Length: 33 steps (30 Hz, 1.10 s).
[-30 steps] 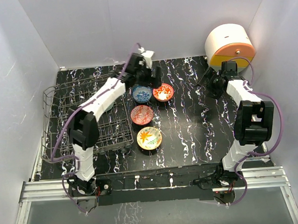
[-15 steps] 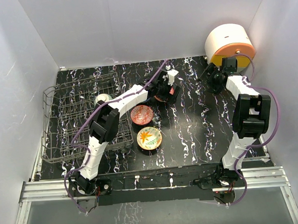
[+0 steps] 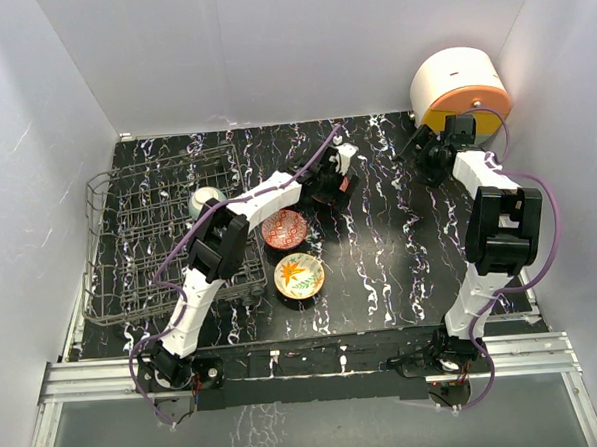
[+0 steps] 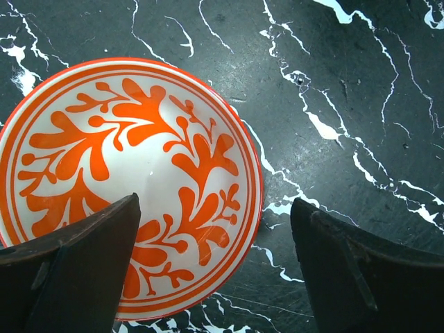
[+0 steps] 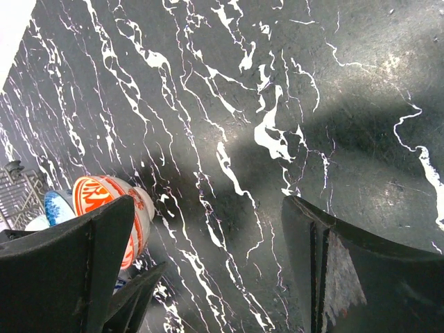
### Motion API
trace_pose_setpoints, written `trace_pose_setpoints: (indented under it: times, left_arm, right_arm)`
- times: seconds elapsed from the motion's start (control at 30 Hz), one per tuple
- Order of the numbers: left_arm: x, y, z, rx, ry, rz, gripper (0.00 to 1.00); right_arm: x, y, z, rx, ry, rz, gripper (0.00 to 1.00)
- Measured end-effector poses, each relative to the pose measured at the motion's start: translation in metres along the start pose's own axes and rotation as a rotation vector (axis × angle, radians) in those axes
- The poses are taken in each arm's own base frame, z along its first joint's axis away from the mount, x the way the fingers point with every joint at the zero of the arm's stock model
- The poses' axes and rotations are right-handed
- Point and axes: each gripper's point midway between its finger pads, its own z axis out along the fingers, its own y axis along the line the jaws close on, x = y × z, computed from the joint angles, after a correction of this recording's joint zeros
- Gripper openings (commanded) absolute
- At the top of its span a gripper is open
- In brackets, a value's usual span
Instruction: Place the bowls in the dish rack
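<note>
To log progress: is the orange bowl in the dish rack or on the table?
On the table. The orange bowl sits upright on the black marbled table, under the open left gripper, outside the dish rack.

Black, white-veined marble surface [image 5: 229, 104] seen from above the right wrist
Two dark fingers [image 5: 62, 277] stand wide apart, bare surface between them. Past the left one peeks a red-orange patterned bowl [image 5: 104, 198], a blue-white bowl [image 5: 57, 205] just beside it, and dish rack [image 5: 15, 189] wires at the edge.

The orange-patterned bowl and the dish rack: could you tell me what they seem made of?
The orange-patterned bowl looks like glazed ceramic: smooth white surface, crisp painted leaves. The dish rack seems metal wire, possibly coated: thin dark grey rods in a grid.
</note>
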Motion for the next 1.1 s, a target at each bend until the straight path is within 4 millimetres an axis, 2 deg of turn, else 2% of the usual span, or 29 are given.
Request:
trace_pose_setpoints:
  times: [0.1, 0.33, 0.43, 0.57, 0.63, 0.73, 0.87, 1.1]
  left_arm:
    - [0.000, 0.002, 0.000, -0.010, 0.000, 0.003, 0.77]
    - [0.000, 0.003, 0.000, -0.016, 0.001, 0.002, 0.45]
    - [0.000, 0.003, 0.000, -0.018, 0.001, 0.003, 0.42]
    - [0.002, 0.001, 0.001, -0.017, 0.006, 0.007, 0.30]
    - [0.004, 0.000, 0.002, -0.017, 0.007, 0.011, 0.21]
    - [-0.001, 0.000, 0.003, -0.028, -0.012, 0.031, 0.00]
    - [-0.018, 0.006, 0.000, -0.066, -0.067, 0.053, 0.00]
    - [-0.021, 0.003, -0.004, -0.054, -0.060, 0.031, 0.00]
  right_arm:
    - [-0.002, 0.000, 0.000, -0.004, -0.005, -0.001, 0.90]
    - [-0.004, 0.001, 0.000, -0.010, -0.015, -0.003, 0.90]
    - [-0.006, 0.000, 0.000, -0.009, -0.019, -0.001, 0.90]
    - [-0.008, -0.002, -0.001, -0.007, -0.023, 0.004, 0.90]
    - [-0.008, -0.004, -0.001, -0.005, -0.022, 0.006, 0.90]
    - [-0.005, -0.009, 0.000, 0.003, -0.015, 0.014, 0.90]
    - [-0.006, -0.014, -0.001, 0.010, -0.016, 0.022, 0.90]
    - [-0.008, -0.019, -0.001, 0.017, -0.019, 0.032, 0.90]
